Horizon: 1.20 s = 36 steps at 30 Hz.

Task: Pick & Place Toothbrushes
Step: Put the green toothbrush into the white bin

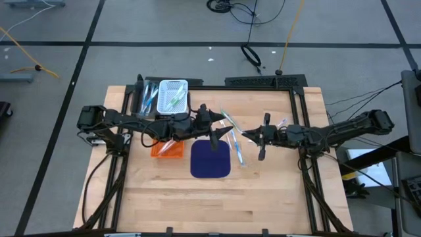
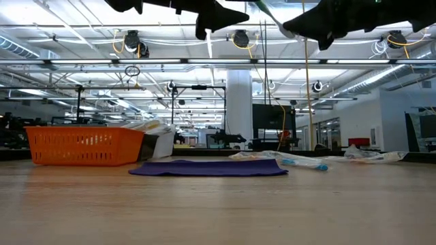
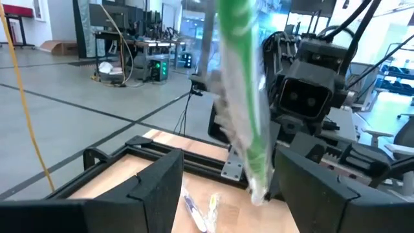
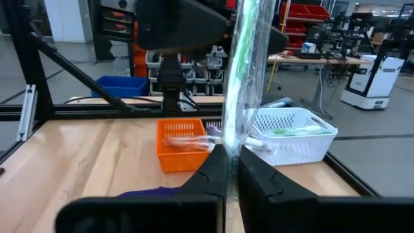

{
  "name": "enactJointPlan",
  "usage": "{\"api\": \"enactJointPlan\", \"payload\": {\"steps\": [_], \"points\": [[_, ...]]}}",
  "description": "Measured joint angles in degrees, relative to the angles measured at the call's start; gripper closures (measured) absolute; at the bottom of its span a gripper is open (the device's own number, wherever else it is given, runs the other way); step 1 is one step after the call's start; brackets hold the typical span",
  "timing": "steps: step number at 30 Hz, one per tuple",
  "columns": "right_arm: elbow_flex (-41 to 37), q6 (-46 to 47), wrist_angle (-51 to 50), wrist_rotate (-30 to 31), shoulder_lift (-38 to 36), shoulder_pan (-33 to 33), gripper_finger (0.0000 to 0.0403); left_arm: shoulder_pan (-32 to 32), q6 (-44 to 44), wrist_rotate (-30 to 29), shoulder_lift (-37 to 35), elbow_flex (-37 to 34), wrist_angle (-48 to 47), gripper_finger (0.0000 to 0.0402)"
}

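Handover in progress above the bench centre, behind and to the right of the blue mat [image 1: 210, 160]. Right gripper [image 4: 228, 169] was pinching a wrapped green toothbrush [image 4: 244, 71] by one end, upright. Left gripper [image 3: 223, 188] was spread wide, toothbrush between its fingers. Best move: left closes squarely mid-handle before right lets go. More toothbrushes [image 1: 233, 135] lay right of the mat; white basket [image 1: 173, 96] sat at the far-left edge.

mat [image 1: 210, 160]: table [image 1: 263, 197] centre | basket [image 1: 168, 149]: just left of mat | second basket [image 1: 173, 95]: behind first | loose toothbrushes [image 1: 234, 137]: right of mat, on table
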Motion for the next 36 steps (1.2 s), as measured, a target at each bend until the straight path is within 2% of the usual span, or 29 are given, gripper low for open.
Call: {"api": "enactJointPlan", "payload": {"steps": [11, 15, 20, 22, 26, 28, 32, 36], "points": [[0.0, 0.5, 0.5, 0.0, 2.5, 0.0, 0.0398, 0.0, 0.2, 0.5, 0.0, 0.0, 2.9, 0.0168], [0.0, 0.5, 0.5, 0.0, 2.8, 0.0, 0.0398, 0.0, 0.7, 0.6, 0.0, 0.0, 2.6, 0.0232], [0.0, 0.3, 0.4, 0.3, 2.8, 0.0, 0.0397, -0.1, 1.5, 1.5, 0.0, 0.0, 2.1, 0.0359], [0.0, 0.3, 0.4, 0.0, 2.8, -0.1, 0.0397, -0.2, 1.8, 2.6, 0.0, 0.0, 2.0, 0.0383], [0.0, 0.3, 0.3, -0.2, 2.8, -0.2, 0.0394, 0.0, 1.4, 3.9, 0.0, 0.0, 2.0, 0.0378], [0.0, 0.3, 0.3, -0.2, 2.8, -0.2, 0.0385, 0.0, 1.6, 4.0, 0.0, 0.0, 1.9, 0.0387], [0.0, 0.8, 0.0, 0.4, 2.8, -0.2, 0.0352, -0.1, 1.7, 4.0, 0.0, 0.0, 1.1, 0.0390], [0.0, 0.4, -0.7, 4.1, 2.7, -0.2, 0.0309, 0.0, 2.6, 3.0, -0.6, -0.1, -1.7, 0.0392]]}}
